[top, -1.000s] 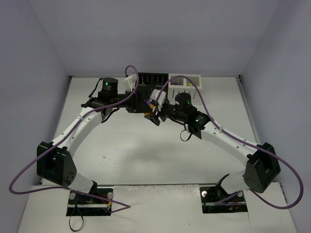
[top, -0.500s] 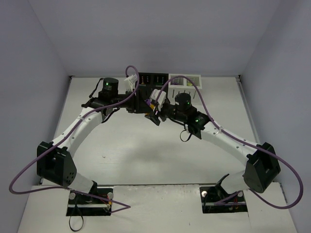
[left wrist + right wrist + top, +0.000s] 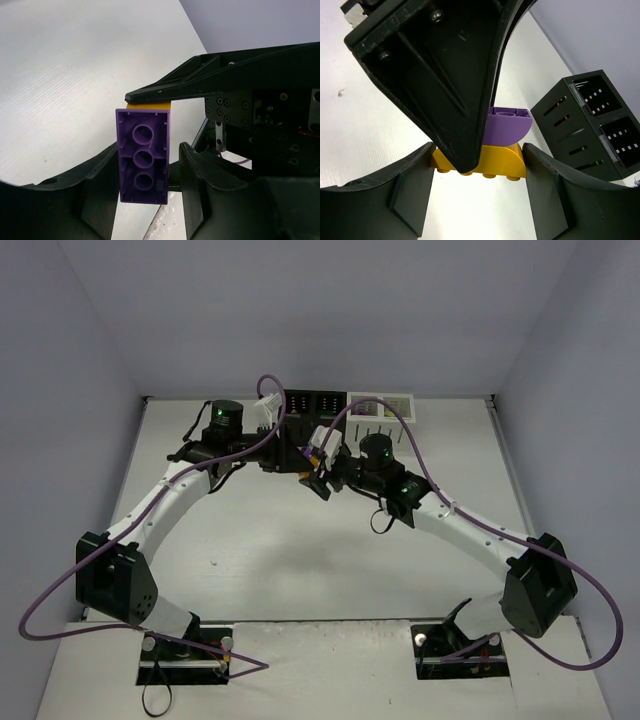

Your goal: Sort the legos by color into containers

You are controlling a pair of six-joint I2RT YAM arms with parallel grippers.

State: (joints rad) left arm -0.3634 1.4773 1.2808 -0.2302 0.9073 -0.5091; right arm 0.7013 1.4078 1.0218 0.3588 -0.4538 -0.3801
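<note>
A purple brick (image 3: 144, 155) is joined to an orange-yellow brick (image 3: 497, 162). My right gripper (image 3: 478, 147) is shut on the orange-yellow brick, with both fingers against its ends. My left gripper (image 3: 150, 147) straddles the purple brick. Its left finger touches the brick, and a narrow gap shows at its right finger (image 3: 192, 170). In the top view both grippers (image 3: 306, 462) meet above the table, just in front of the black containers (image 3: 312, 403). The white containers (image 3: 380, 408) stand to their right. Some other legos show in the containers.
Two black bins (image 3: 585, 120) show close on the right of the right wrist view. The right gripper's fingers (image 3: 200, 85) cross the left wrist view above the bricks. White table (image 3: 300, 550) lies below both grippers.
Both arms hold about the same pose.
</note>
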